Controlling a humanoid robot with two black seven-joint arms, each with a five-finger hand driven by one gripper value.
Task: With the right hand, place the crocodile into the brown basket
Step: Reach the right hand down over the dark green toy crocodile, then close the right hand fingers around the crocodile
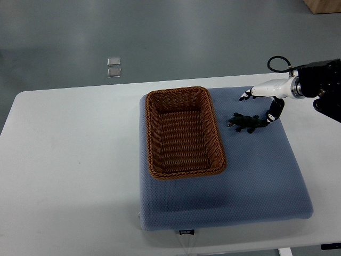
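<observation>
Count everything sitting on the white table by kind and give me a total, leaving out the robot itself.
Brown woven wicker basket: 1
Dark green toy crocodile: 1
Blue-grey square cushion mat: 1
Total: 3
The right hand is open, one finger at the crocodile's tail.

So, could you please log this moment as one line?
right hand open, at crocodile's tail | crocodile on blue mat, not lifted | brown basket empty

right arm: enters from the right edge, black forearm, white wrist section, cable loop on top | right hand (pixel 262 104): fingers spread, white back of hand stretched leftward with dark fingers at its end, dark thumb angled downward, grasping nothing | left arm: out of view
</observation>
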